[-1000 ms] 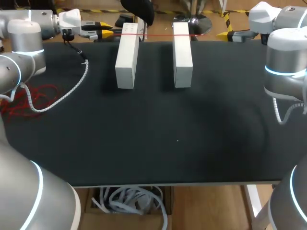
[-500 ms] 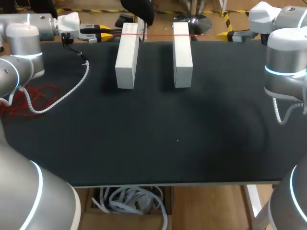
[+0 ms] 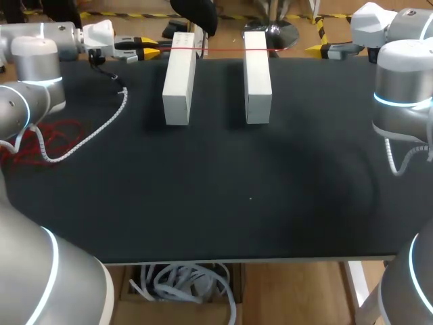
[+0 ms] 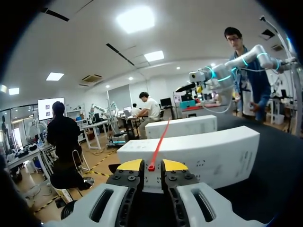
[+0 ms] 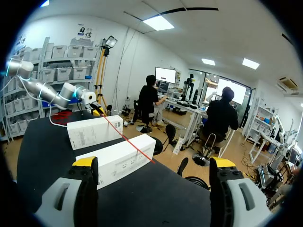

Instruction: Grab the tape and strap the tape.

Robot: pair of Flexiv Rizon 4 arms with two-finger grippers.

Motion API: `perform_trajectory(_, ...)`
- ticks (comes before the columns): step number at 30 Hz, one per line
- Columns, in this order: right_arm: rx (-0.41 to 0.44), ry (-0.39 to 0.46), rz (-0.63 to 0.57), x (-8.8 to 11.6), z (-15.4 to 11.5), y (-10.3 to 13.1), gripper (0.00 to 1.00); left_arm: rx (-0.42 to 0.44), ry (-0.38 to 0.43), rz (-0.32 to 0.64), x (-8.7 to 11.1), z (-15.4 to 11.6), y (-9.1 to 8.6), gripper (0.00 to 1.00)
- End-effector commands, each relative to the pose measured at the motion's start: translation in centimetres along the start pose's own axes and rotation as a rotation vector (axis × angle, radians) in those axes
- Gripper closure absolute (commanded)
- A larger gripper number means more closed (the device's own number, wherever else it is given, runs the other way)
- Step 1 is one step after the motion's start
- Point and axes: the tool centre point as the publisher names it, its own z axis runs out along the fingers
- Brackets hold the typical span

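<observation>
Two white boxes [image 3: 179,78] were laid side by side on the bench [image 3: 250,196]. The red tape [image 3: 223,49] was stretched across their far ends, its end between the fingers of the partly open left claw [image 4: 152,164]. The right claw [image 5: 154,163] was seen wide open.

At one o'clock your right gripper [image 3: 323,49] is half hidden behind its arm [image 3: 400,74]; the red tape [image 3: 223,49] runs too thin to trace its end.

Robotics lab: bin shelves [image 5: 66,52], robot arms [image 5: 45,92].
</observation>
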Motion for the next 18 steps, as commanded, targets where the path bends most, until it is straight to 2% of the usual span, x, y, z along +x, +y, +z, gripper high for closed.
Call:
perform_trajectory(1, -0.001, 0.0, 0.0, -0.02, 0.0, -0.02, 0.0, 0.023, 0.578, -0.003, -0.79, 0.1, 0.89, 0.81)
perform_trajectory(13, -0.001, 0.0, 0.0, -0.02, 0.0, -0.02, 0.0, 0.022, 0.58, -0.003, -0.92, 0.07, 1.25, 0.82)
perform_trajectory(18, -0.001, 0.0, 0.0, -0.02, 0.0, -0.02, 0.0, 0.028, 0.579, -0.002, -0.66, 0.08, 1.22, 0.85)
